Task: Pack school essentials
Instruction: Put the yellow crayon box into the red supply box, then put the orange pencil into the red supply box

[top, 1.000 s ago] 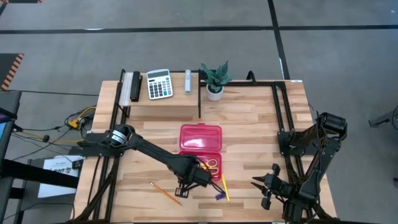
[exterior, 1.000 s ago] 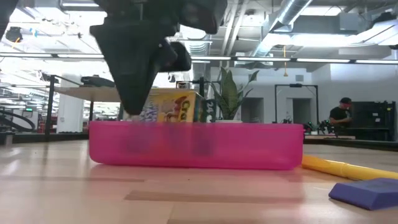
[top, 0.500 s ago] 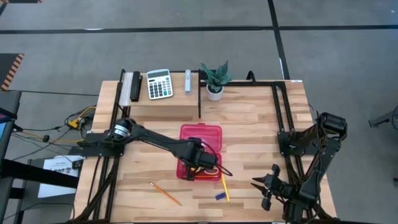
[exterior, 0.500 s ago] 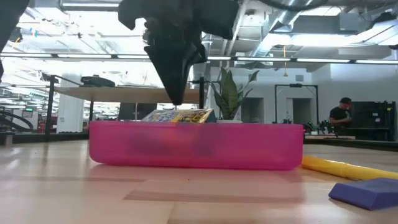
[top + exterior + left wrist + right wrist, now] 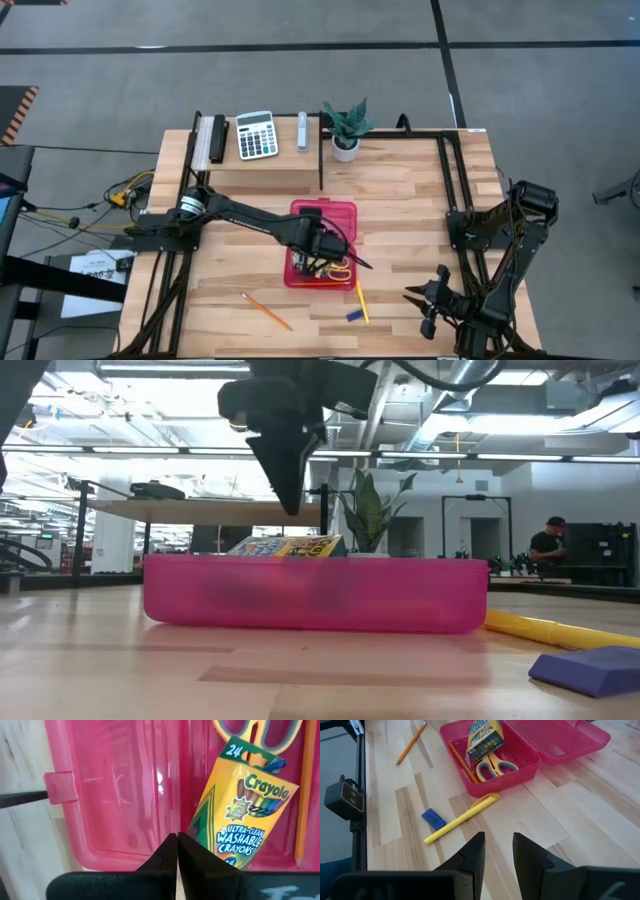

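Observation:
A pink pencil case (image 5: 322, 215) lies open mid-table, its lid toward the far edge. In its tray a yellow-green crayon box (image 5: 245, 815) lies slanted over the yellow-handled scissors (image 5: 495, 767), and one end shows above the rim (image 5: 285, 546). An orange pencil (image 5: 462, 762) lies beside them in the tray. My left gripper (image 5: 176, 845) hangs shut above the case, pointing down and touching nothing. On the table near the case are a yellow pen (image 5: 360, 302), a blue eraser (image 5: 353, 316) and a second orange pencil (image 5: 265, 311). My right gripper (image 5: 498, 850) waits open at the near right.
A white calculator (image 5: 256, 135) and a small potted plant (image 5: 346, 128) stand at the table's far edge. Black rails run along both sides of the table. Bare wood lies between the case and my right gripper (image 5: 425, 300).
My left gripper, shut throughout, has risen from the near left corner of the tray and gone toward the far edge, over the case. The crayon box, which stood upright in the tray, has tipped over and now lies slanted.

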Tool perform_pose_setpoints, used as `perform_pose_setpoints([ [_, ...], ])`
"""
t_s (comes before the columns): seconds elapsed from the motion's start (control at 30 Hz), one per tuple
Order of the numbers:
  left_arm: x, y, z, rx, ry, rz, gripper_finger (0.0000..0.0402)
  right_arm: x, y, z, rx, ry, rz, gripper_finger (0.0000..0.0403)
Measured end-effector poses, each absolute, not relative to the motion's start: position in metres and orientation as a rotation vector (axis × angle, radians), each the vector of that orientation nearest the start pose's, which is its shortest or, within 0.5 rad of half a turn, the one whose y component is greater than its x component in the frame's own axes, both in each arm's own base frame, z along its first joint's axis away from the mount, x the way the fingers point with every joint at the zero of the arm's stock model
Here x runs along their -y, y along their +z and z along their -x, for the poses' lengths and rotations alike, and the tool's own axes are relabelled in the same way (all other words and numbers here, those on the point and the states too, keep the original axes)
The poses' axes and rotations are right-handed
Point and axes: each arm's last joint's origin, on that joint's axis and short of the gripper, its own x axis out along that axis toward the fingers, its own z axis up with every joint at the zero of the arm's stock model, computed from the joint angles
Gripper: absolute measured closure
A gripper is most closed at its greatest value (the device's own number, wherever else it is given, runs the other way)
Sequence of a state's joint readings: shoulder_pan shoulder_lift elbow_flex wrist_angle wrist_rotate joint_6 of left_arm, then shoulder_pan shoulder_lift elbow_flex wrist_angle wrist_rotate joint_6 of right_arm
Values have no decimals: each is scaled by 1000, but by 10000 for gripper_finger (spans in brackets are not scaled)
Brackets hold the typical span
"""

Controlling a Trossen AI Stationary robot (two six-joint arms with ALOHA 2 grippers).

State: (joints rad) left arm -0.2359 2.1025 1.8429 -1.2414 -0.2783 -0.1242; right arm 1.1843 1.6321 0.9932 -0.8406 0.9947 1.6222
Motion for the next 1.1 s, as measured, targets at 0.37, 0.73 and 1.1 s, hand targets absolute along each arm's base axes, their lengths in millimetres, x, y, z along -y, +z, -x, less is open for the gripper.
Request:
perform_pose_setpoints([
  [0.37,94,194,-393,-1540,79,-173,401,-247,186,-127,-545,-360,-245,295],
  [0.73,125,244,-386,-1422,66,-47,401,-247,186,-127,-547,-358,-250,295],
  [1.1,234,269,-329,-1275,-105,-122,341,-248,186,-127,-552,-350,-226,295],
])
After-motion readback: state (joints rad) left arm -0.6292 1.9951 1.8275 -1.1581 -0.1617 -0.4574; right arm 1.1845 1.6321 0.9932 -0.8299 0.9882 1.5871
